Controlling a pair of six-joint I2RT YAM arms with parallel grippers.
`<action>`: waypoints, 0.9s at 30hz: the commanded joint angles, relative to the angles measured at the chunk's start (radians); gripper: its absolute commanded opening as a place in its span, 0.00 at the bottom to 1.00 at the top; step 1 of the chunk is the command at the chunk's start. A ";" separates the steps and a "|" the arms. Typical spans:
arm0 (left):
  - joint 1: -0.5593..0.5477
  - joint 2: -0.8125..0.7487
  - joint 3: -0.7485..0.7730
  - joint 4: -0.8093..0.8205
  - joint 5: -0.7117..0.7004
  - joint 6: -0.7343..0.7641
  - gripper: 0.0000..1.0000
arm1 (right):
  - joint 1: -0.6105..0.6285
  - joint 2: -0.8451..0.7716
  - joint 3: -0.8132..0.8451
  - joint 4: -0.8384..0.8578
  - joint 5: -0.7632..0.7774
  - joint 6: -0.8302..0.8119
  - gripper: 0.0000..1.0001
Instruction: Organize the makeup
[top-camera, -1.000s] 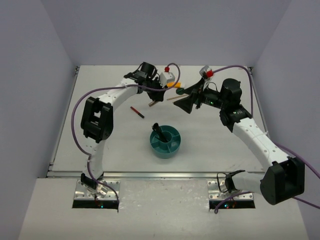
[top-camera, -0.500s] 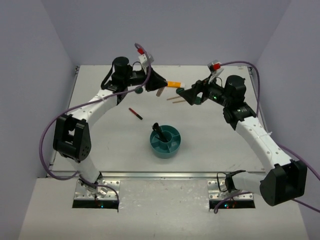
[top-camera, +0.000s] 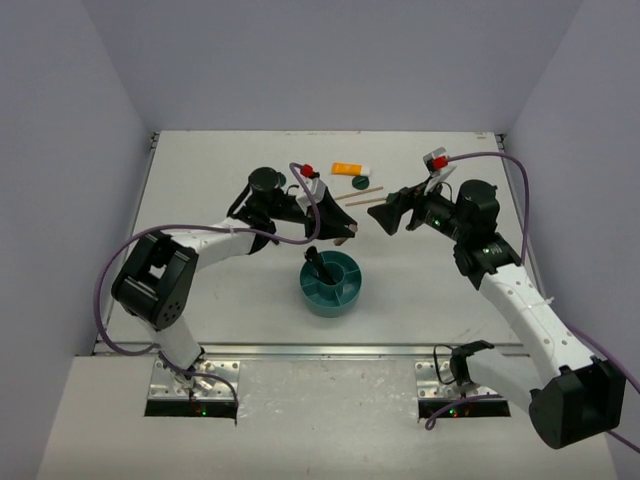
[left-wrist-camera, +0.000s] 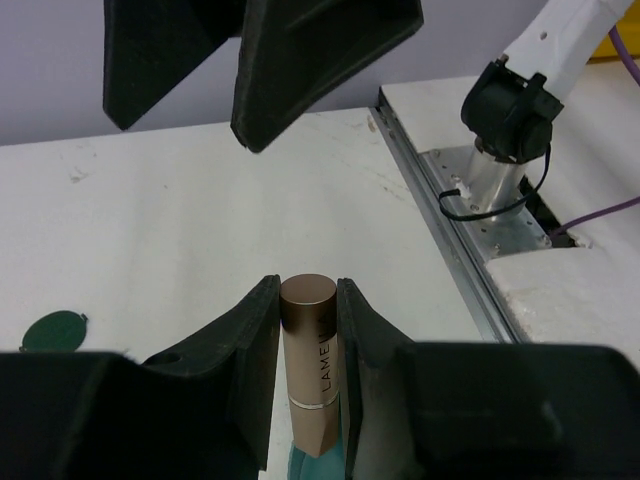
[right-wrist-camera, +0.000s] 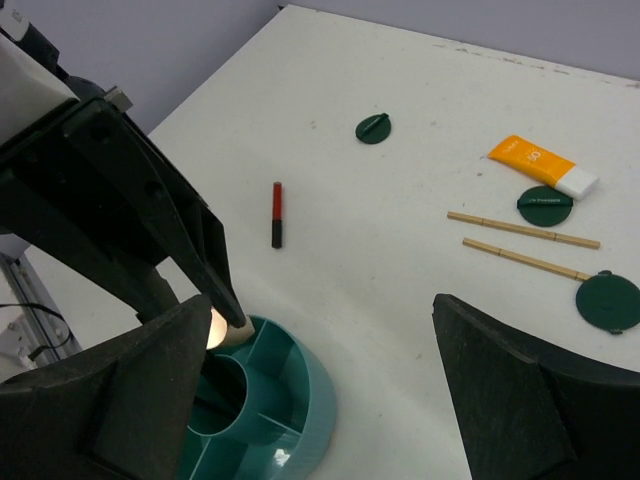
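Observation:
My left gripper (top-camera: 338, 236) is shut on the gold tube (left-wrist-camera: 308, 370) and holds it upright over the far rim of the teal divided bowl (top-camera: 350, 292). The right wrist view shows the tube (right-wrist-camera: 214, 326) at the bowl's edge (right-wrist-camera: 300, 420). My right gripper (top-camera: 383, 216) is open and empty, above the table right of the left gripper. An orange-and-white packet (right-wrist-camera: 540, 165), two tan sticks (right-wrist-camera: 522, 229), three dark green compacts (right-wrist-camera: 545, 205) and a red pencil (right-wrist-camera: 277, 213) lie on the table. A black brush (top-camera: 318, 262) stands in the bowl's centre cup.
The packet (top-camera: 350, 168), one compact (top-camera: 360, 183) and the sticks (top-camera: 360, 194) lie at the back middle of the table. The right arm's base (left-wrist-camera: 510, 110) and the table's metal front rail (left-wrist-camera: 450, 250) show in the left wrist view.

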 joint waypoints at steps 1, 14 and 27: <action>-0.006 0.040 -0.029 0.054 0.064 0.151 0.00 | -0.002 -0.039 -0.016 0.011 0.033 -0.034 0.91; -0.037 0.175 0.017 0.043 0.081 0.231 0.00 | 0.000 -0.061 -0.010 -0.066 0.044 -0.081 0.91; -0.038 0.168 0.090 -0.101 0.081 0.288 0.76 | -0.002 -0.044 0.026 -0.096 0.043 -0.130 0.92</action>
